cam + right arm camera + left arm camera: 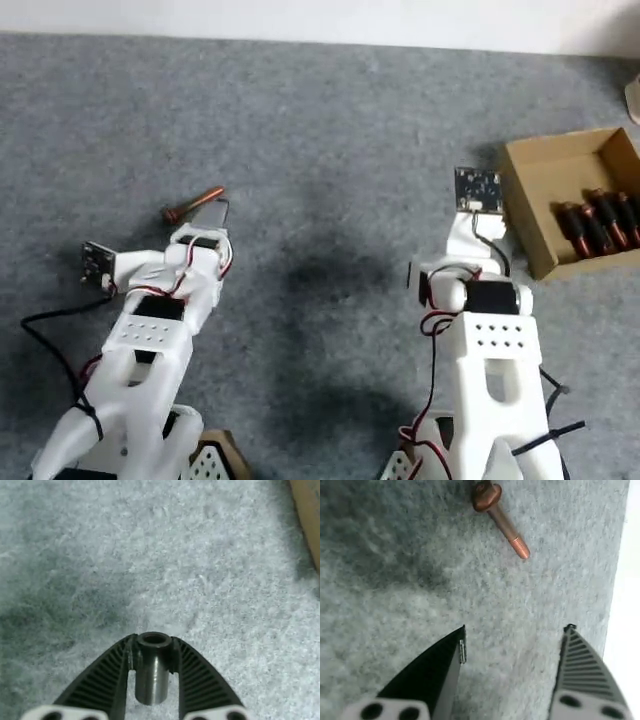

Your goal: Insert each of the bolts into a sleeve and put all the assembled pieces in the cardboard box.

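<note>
From the high view, a copper bolt [195, 204] lies on the grey carpet [330, 150] at about 9 o'clock from the middle of the table. Its head is toward 8 o'clock and its threaded tip toward 2 o'clock. The left arm [160, 320] comes up from 7 o'clock, and the bolt lies just at 12 o'clock of its wrist. The cardboard box [555, 175] sits at the 3 o'clock edge. Several assembled pieces [598, 222] lie side by side in it, copper bolts in dark sleeves. The right arm [490, 340] rises from 5 o'clock and ends just beside the box's near wall.

In the left wrist view, the left claw [515, 630] is spread wide with nothing between its fingers. The bolt [499, 519] rests on the carpet ahead of the tips, apart from both.

In the right wrist view, the right claw [152, 640] is closed around a dark metal sleeve [151, 675]. The sleeve's open bore faces outward past the fingertips, above the carpet.
</note>
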